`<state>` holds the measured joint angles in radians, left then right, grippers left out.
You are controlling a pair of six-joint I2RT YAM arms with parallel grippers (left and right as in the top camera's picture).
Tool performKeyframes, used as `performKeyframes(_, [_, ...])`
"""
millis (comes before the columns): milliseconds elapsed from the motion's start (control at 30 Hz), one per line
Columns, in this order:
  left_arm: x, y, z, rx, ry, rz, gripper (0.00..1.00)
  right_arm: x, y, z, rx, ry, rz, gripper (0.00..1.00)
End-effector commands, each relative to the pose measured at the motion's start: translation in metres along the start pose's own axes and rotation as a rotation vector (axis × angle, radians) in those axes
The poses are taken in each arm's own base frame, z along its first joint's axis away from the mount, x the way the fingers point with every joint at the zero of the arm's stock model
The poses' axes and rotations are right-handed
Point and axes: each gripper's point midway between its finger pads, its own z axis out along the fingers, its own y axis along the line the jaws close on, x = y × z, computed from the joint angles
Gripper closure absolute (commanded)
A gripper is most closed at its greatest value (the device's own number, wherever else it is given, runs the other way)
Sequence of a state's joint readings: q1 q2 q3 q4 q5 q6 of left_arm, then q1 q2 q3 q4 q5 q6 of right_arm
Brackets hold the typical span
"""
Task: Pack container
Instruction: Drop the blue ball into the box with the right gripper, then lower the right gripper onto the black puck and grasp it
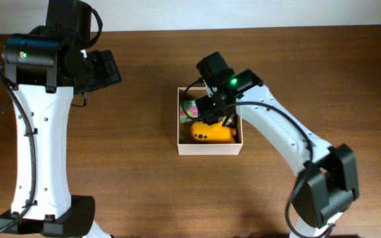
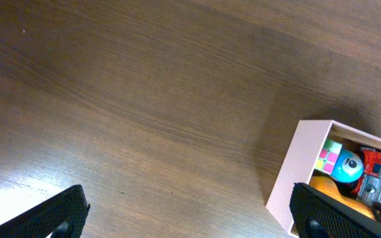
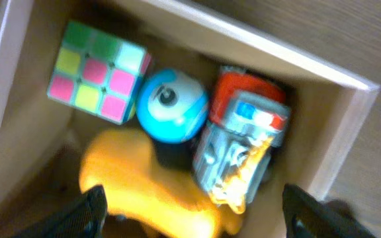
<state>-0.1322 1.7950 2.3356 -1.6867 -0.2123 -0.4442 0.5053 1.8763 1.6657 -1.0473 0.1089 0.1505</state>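
Directly below the right gripper (image 3: 192, 201), whose fingers are spread wide with nothing clamped between them, lies the open top of the container (image 3: 263, 49). A yellow toy (image 3: 137, 182) sits under the gap, its long axis running roughly across from finger to finger along the near wall. Behind it are a puzzle cube (image 3: 101, 79), a blue ball (image 3: 172, 106) touching the cube, and a red and silver toy (image 3: 247, 142) against the far corner. The box stands near the middle of the table (image 2: 144, 99). The left gripper (image 2: 187, 198), likewise wide and empty, hovers over bare wood well to the box's left, so the right arm is much the nearer; its way out looks to be straight up.
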Motion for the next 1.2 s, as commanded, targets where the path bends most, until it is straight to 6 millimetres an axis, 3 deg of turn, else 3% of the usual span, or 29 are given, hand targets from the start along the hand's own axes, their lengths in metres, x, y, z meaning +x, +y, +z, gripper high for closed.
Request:
performKeyframes(0, [0.0, -0.001, 0.001, 0.004, 0.005, 0.015, 0.01, -0.026, -0.029, -0.078, 0.059, -0.175, 0.091, 0.21])
performKeyframes(100, [0.0, -0.001, 0.001, 0.004, 0.005, 0.014, 0.01, -0.014, -0.067, -0.104, 0.057, -0.174, 0.269, 0.19])
performKeyframes(200, [0.0, -0.001, 0.001, 0.004, 0.005, 0.015, 0.01, 0.007, -0.104, -0.111, 0.028, -0.121, 0.422, 0.16])
performKeyframes(267, [0.0, -0.001, 0.001, 0.004, 0.005, 0.015, 0.01, 0.029, -0.138, -0.103, 0.026, -0.044, 0.53, 0.15])
performKeyframes(400, [0.0, -0.001, 0.001, 0.004, 0.005, 0.015, 0.01, 0.066, -0.172, -0.073, 0.042, 0.098, 0.651, 0.15])
performKeyframes(600, [0.0, -0.001, 0.001, 0.004, 0.005, 0.015, 0.01, 0.109, -0.171, -0.005, 0.014, 0.268, 0.671, 0.15])
performKeyframes(733, [0.0, -0.001, 0.001, 0.004, 0.005, 0.015, 0.01, 0.117, -0.171, 0.032, 0.018, 0.254, 0.671, 0.15])
performKeyframes(1000, [0.0, -0.001, 0.001, 0.004, 0.005, 0.016, 0.01, 0.131, -0.17, 0.073, 0.015, 0.262, 0.674, 0.15])
performKeyframes(1167, [0.0, -0.001, 0.001, 0.004, 0.005, 0.015, 0.01, 0.138, -0.168, 0.087, 0.013, 0.293, 0.669, 0.15])
